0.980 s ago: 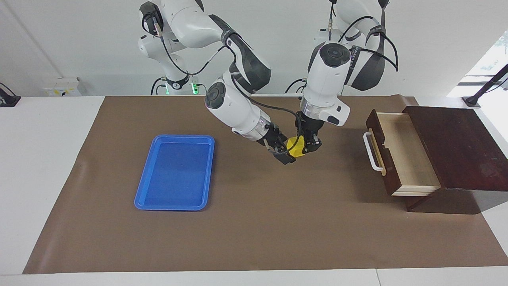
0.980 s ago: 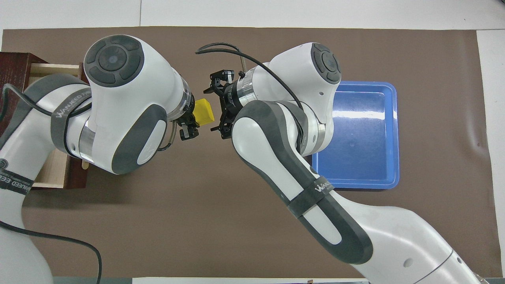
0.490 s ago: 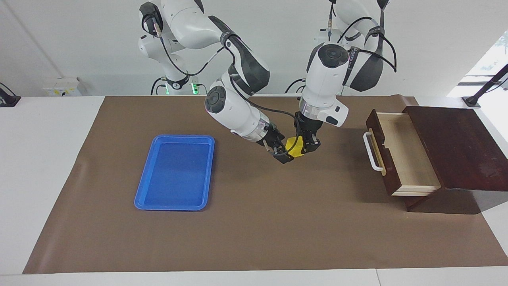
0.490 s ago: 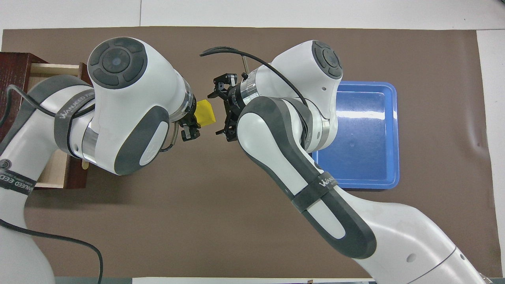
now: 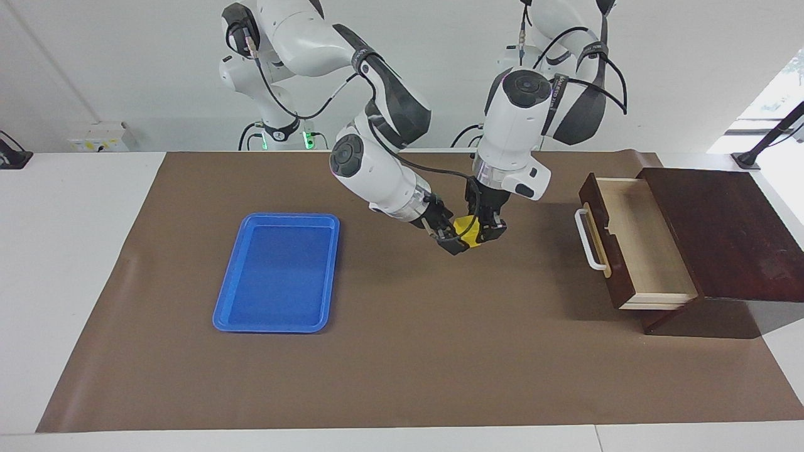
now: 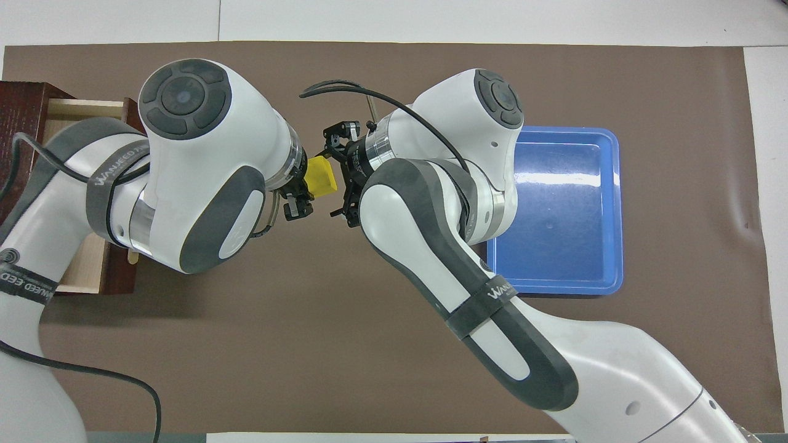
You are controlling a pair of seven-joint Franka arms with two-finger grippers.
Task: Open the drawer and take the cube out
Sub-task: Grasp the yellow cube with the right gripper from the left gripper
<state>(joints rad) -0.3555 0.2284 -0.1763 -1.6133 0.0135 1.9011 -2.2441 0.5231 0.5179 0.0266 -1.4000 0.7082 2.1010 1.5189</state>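
Observation:
The yellow cube (image 5: pixel 468 227) hangs in the air over the brown mat, between the tray and the drawer; it also shows in the overhead view (image 6: pixel 321 178). My left gripper (image 5: pixel 485 231) points down and is shut on the cube. My right gripper (image 5: pixel 453 238) comes in from the tray's end, open, with its fingers (image 6: pixel 336 134) astride the cube; I cannot tell if they touch it. The dark wooden drawer (image 5: pixel 634 245) stands pulled out at the left arm's end, its pale inside bare, its white handle (image 5: pixel 587 240) facing the grippers.
A flat blue tray (image 5: pixel 279 270) lies on the mat toward the right arm's end, with nothing in it. The dark wood box (image 5: pixel 722 232) holds the drawer. The brown mat (image 5: pixel 402 351) covers the table.
My right gripper has moved in toward the cube, and its open fingers now stand around it. My left gripper has kept hold of the cube and barely shifted.

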